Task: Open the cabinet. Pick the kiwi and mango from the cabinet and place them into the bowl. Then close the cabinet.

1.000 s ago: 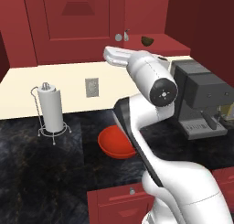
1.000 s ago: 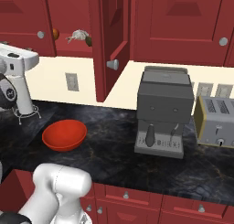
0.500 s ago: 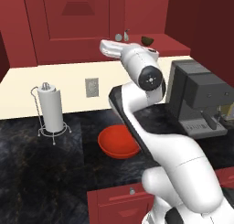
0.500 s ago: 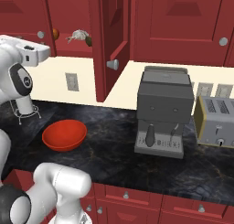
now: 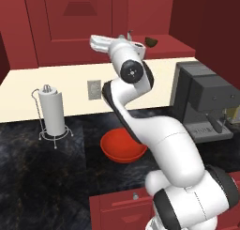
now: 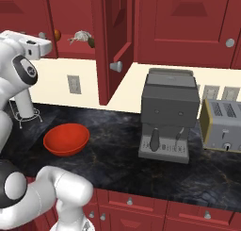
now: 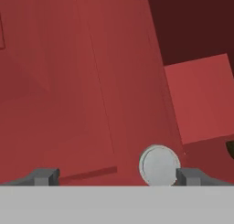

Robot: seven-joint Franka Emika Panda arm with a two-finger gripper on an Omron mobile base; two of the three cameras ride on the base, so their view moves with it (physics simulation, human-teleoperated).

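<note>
wall: we see a cream backsplash with grey outlets | worktop: black marbled stone, paper-towel stand near its back left edge, grey coffee machine and silver toaster toward the back right | below: red base drawers with small silver knobs | light: even, soft

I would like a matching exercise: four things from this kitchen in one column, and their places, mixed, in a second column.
Things:
1. bowl
2. kiwi
3. paper-towel stand
4. toaster

Places:
A. on the shelf of the open cabinet
B. far right on the counter, beside the coffee machine
C. on the dark counter, in front of the wall outlet
D. at the counter's left end

Pairs: 1-C, 2-A, 3-D, 4-B
</note>
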